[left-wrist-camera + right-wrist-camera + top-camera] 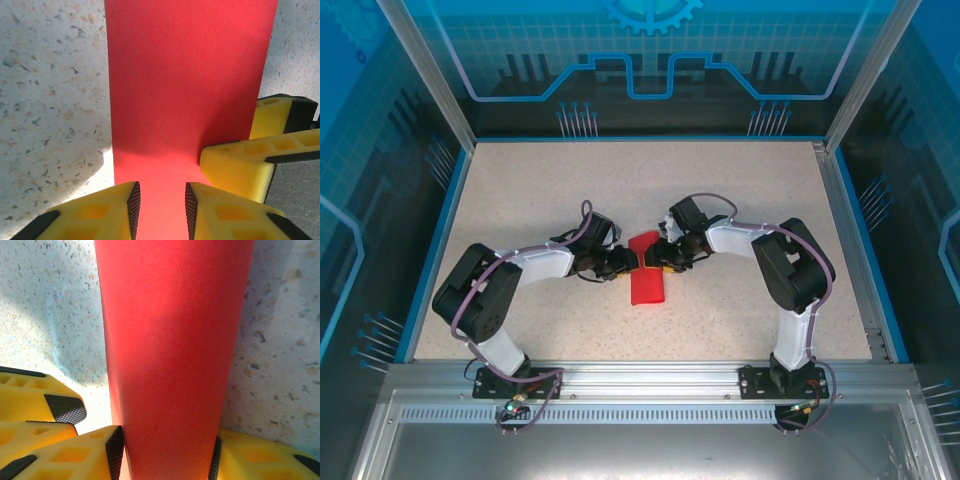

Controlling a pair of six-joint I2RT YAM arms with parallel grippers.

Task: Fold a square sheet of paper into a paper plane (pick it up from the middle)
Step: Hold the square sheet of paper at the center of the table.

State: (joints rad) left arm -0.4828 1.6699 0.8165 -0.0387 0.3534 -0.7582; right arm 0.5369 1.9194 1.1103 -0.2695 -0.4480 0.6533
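At the middle of the speckled beige table [520, 190] lies a bright red sheet of paper [646, 285], folded narrower than a square into a strip that runs from near to far. The left end effector [622, 263] reaches in from the left and the right end effector [666, 257] from the right, and both meet at the strip's far part. In the left wrist view the left one's yellow fingers [125, 207] stand apart with a narrow gap, and red paper shows through it beneath them. In the right wrist view the jaws stand wider, the bowed strip filling the space from one black pad [115, 450] to the other. Whether they squeeze it I cannot tell.
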